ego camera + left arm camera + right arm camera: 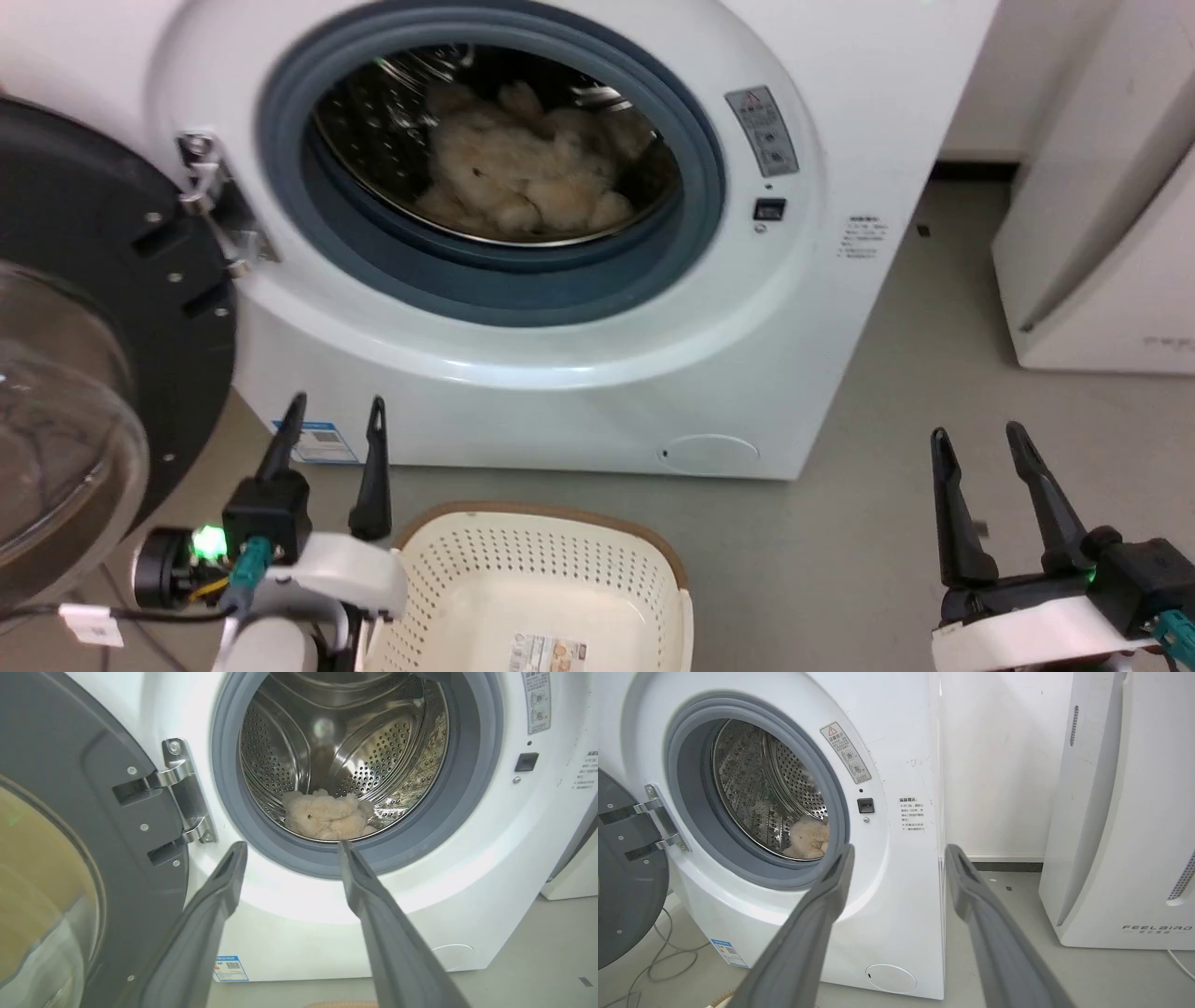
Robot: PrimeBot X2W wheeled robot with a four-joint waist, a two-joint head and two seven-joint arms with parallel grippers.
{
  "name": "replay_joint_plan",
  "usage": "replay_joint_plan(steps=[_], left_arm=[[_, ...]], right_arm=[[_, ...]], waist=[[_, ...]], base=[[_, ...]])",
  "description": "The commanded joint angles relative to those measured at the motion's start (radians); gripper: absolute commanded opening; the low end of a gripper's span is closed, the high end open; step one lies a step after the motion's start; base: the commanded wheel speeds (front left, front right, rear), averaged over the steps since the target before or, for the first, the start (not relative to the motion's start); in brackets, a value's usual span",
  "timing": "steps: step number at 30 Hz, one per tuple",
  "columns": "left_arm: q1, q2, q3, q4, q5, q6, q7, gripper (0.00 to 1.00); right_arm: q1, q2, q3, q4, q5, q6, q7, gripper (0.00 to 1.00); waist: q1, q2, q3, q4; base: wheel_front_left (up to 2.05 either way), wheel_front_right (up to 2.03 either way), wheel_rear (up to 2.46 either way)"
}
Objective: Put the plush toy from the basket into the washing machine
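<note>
The cream-beige plush toy (523, 163) lies on the bottom of the steel drum inside the washing machine (579, 373), also seen as the plush toy (327, 816) and plush toy (808, 841). The door (84, 308) hangs open at the left. The basket (523, 597) stands on the floor in front, holding only its paper label (549, 653). My left gripper (336, 415) is open beside the basket's left rim, fingers apart and holding nothing. My right gripper (976, 439) is open at the lower right over the floor, holding nothing.
A white appliance marked FEELBIRD (1125, 812) stands to the right of the washer, near the wall. A cable (663, 956) lies on the grey floor under the open door. The door's glass bowl (56, 439) bulges toward my left arm.
</note>
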Motion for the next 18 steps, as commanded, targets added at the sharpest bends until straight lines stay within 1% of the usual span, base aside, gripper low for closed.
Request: replay_joint_plan(steps=[1, 6, 16, 17, 18], left_arm=[[0.036, -0.008, 0.001, -0.007, 0.011, -0.002, -0.005, 1.0], [0.092, -0.023, -0.001, -0.02, 0.023, -0.005, -0.005, 1.0], [0.127, -0.038, 0.008, -0.013, 0.027, -0.014, -0.005, 1.0], [0.115, -0.037, 0.006, -0.014, 0.021, -0.013, 0.0, 0.0], [0.115, -0.038, 0.007, -0.014, 0.021, -0.013, 0.001, 0.0]], right_arm=[[0.02, 0.0, -0.004, 0.003, -0.003, -0.001, -0.004, 1.0], [0.044, 0.0, -0.012, 0.007, 0.002, -0.001, -0.004, 1.0], [0.065, 0.0, -0.018, 0.014, 0.012, -0.001, -0.004, 1.0], [0.053, 0.0, -0.016, 0.011, 0.003, 0.0, 0.0, 0.0], [0.053, 0.0, -0.016, 0.011, 0.003, 0.0, 0.001, 0.0]], waist=[[0.0003, 0.0, -0.047, 0.039], [0.0003, 0.0, -0.071, 0.05], [0.0003, 0.0, -0.084, 0.049], [0.0003, 0.0, -0.084, 0.049], [0.0003, 0.0, -0.084, 0.049]], base=[[0.0, 0.0, 0.0], [0.0, 0.0, 0.0], [0.0, 0.0, 0.0], [0.0, 0.0, 0.0], [0.0, 0.0, 0.0]])
